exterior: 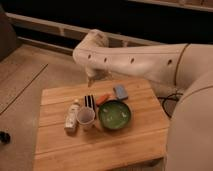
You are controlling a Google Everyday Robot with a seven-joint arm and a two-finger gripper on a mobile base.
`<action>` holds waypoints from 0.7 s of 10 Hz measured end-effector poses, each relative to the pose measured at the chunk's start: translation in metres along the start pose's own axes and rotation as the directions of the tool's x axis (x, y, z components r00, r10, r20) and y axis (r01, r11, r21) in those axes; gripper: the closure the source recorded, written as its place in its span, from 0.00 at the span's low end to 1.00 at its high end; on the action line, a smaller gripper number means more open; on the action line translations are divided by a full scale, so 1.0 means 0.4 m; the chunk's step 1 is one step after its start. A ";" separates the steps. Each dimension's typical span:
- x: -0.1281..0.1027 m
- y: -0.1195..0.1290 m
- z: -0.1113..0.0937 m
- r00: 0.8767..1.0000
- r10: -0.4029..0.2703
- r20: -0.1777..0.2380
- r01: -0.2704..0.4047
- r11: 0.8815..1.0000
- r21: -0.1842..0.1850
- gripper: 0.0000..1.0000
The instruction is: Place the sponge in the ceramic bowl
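Observation:
The blue-grey sponge lies on the wooden table toward its far edge, just behind the green ceramic bowl. The bowl sits at the table's middle and looks empty. My white arm reaches in from the right and bends down over the table's far side. The dark gripper hangs well above the tabletop, left of the sponge and the bowl, between a white bottle and an orange object. It holds nothing that I can see.
A white cup stands close to the bowl's left side. A white bottle lies beside the cup. A small orange object rests between the gripper and the sponge. A cable trails off the table's right.

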 end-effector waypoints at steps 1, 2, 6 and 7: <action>0.002 0.005 0.002 1.000 -0.002 -0.002 0.002 1.000 -0.002 0.35; 0.003 0.001 0.011 1.000 -0.007 -0.005 0.007 1.000 0.006 0.35; -0.105 -0.116 0.095 0.993 -0.099 0.069 0.093 0.992 0.089 0.35; -0.139 -0.153 0.111 0.986 -0.132 0.102 0.122 0.988 0.096 0.35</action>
